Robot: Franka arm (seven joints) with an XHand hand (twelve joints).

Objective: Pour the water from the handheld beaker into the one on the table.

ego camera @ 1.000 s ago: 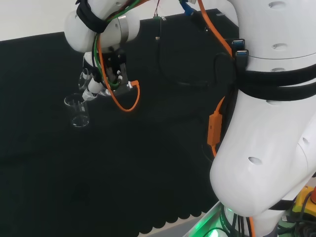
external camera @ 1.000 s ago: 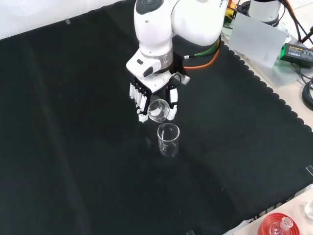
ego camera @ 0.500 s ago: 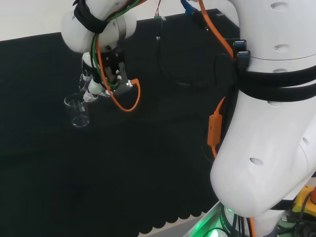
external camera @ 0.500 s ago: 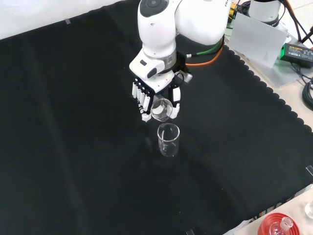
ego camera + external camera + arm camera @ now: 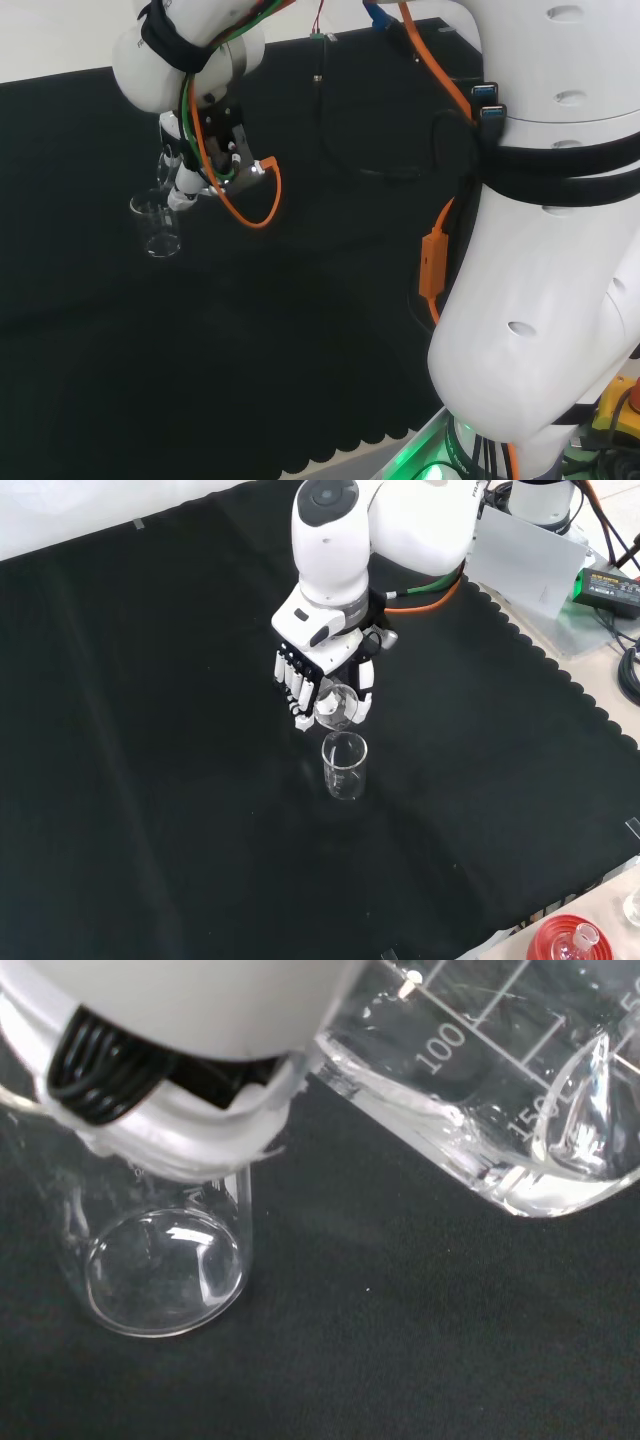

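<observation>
fingers (image 5: pixel 298 685) tilt held beaker (image 5: pixel 336 704) above standing beaker (image 5: pixel 344 766).

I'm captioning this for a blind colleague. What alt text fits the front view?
A white robot arm's hand holds a tilted clear beaker just above an upright clear beaker standing on the black cloth. No stream of water can be made out between them.

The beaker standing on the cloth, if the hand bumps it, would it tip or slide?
The standing beaker is tall, narrow and looks empty, so it is probably light and would tip easily. Clear glass or plastic, possibly fragile. The black cloth might resist sliding.
</observation>
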